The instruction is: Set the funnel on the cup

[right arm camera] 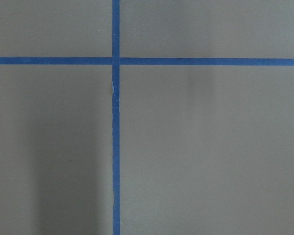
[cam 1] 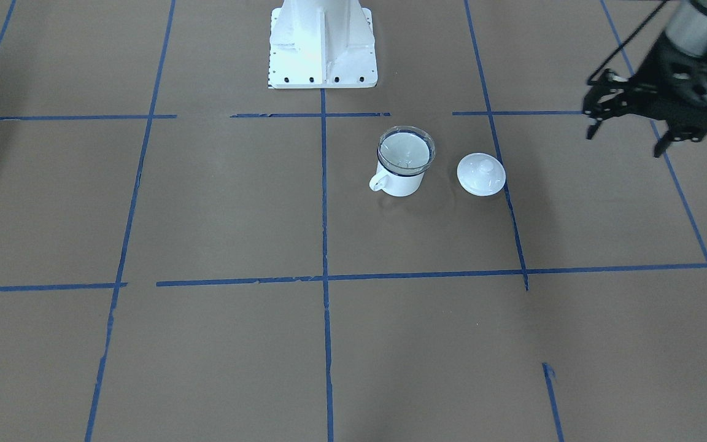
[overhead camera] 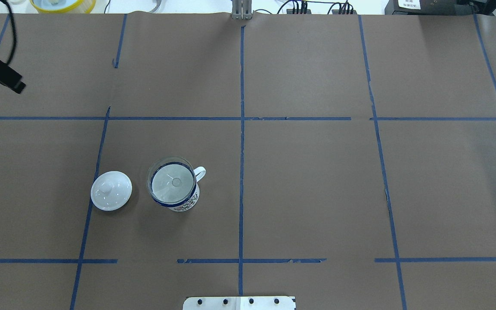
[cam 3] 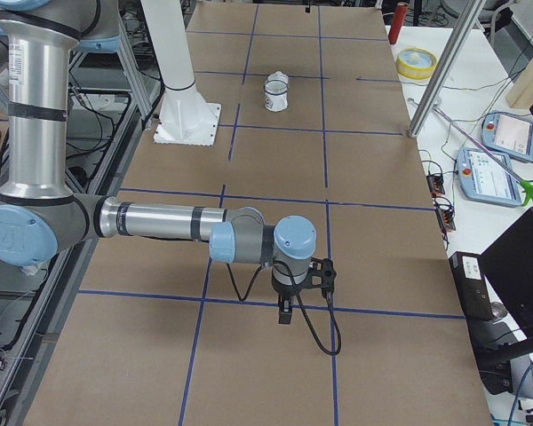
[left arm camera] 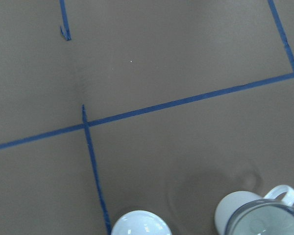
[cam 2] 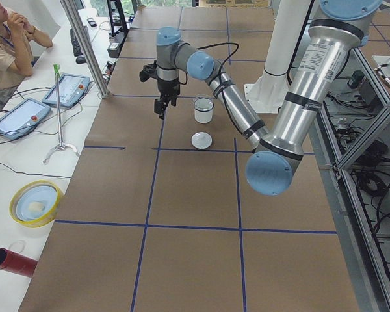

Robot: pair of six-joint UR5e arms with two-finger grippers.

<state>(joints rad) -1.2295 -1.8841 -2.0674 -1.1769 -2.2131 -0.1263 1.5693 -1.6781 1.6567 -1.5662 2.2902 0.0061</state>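
The funnel [cam 1: 405,149] sits on the cup [cam 1: 400,182]. The nearer left gripper [cam 1: 626,140] hangs released and empty, well apart to the cup's left. The right gripper [cam 3: 286,312] is open, not clenched.

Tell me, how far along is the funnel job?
It looks done: the funnel sits in the cup's mouth. Nothing is in hand: the left tool hangs open, empty, off to the side. Nothing seems left.
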